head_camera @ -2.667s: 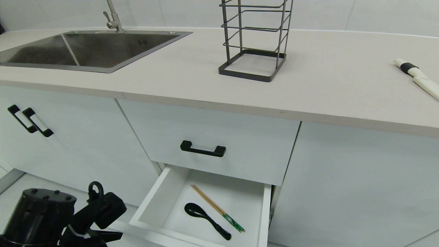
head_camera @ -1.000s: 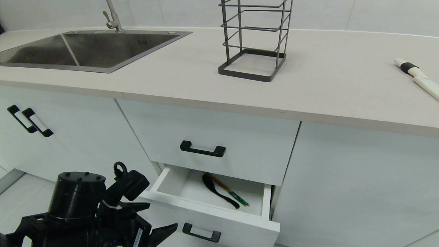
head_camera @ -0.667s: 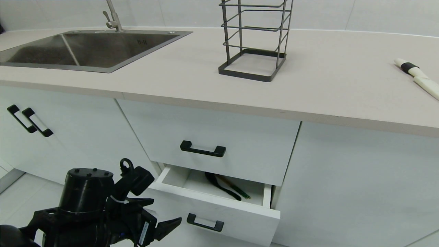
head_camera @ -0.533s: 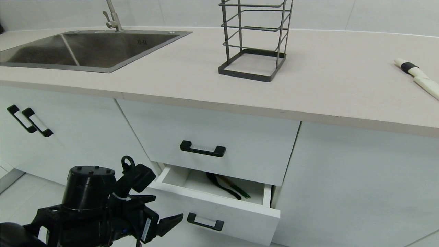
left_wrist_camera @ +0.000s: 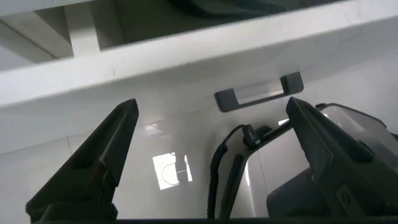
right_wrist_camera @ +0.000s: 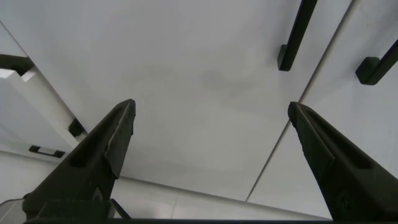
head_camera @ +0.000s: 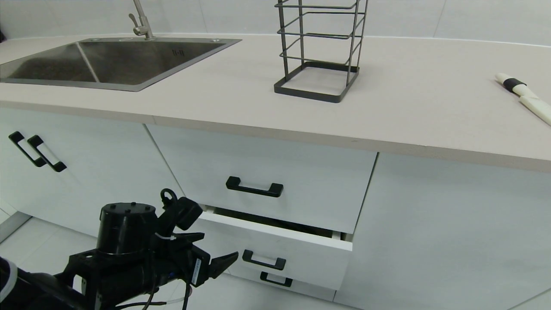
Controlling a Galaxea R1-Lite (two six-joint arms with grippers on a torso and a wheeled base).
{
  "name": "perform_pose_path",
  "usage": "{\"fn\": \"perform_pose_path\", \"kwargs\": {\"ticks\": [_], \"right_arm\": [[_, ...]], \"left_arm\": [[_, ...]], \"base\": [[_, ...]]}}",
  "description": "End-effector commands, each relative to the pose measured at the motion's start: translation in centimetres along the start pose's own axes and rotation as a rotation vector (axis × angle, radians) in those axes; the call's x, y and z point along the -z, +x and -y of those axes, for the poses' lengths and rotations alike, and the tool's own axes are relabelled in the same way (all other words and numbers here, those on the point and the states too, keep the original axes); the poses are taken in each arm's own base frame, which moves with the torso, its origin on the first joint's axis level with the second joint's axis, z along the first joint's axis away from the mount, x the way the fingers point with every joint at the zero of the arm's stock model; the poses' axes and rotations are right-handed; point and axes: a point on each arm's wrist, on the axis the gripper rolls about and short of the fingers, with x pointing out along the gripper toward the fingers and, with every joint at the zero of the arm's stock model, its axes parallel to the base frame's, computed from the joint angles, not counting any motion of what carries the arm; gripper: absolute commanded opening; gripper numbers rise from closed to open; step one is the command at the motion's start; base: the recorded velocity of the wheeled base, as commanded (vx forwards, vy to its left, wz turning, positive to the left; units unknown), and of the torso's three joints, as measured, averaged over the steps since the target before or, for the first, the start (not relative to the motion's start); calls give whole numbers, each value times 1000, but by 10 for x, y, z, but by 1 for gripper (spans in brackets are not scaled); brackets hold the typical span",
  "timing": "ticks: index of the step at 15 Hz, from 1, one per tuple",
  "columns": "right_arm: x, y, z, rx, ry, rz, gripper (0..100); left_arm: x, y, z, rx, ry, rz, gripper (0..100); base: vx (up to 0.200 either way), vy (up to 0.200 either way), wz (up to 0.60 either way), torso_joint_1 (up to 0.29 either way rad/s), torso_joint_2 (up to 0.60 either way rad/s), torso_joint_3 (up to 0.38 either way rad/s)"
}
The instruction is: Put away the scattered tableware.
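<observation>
drawer pushed nearly shut | left tool spread, apparently touching front

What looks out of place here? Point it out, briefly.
The middle drawer stands ajar, its front proud of the cabinet with a dark gap above, the open left hand just before it. A white-handled utensil lies loose on the countertop at the right edge.

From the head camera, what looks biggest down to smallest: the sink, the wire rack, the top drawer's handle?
1. sink
2. wire rack
3. top drawer's handle, clearly the smallest even though it is nearest the camera.
</observation>
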Motion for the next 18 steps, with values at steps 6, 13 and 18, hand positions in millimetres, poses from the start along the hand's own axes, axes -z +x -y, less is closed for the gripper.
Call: {"fn": "perform_pose_path", "kwargs": {"ticks": [6, 13, 18], "right_arm": [[0, 0, 0, -1, 1, -2, 100], [0, 0, 0, 1, 1, -2, 100], [0, 0, 0, 1, 1, -2, 100]], "left_arm": [[-12, 18, -8, -12, -4, 17, 100], [-23, 35, -13, -19, 2, 65, 100], [-18, 23, -10, -18, 8, 68, 100]], "base": [[0, 0, 0, 0, 0, 0], [0, 0, 0, 0, 0, 0], [0, 0, 0, 0, 0, 0]]}}
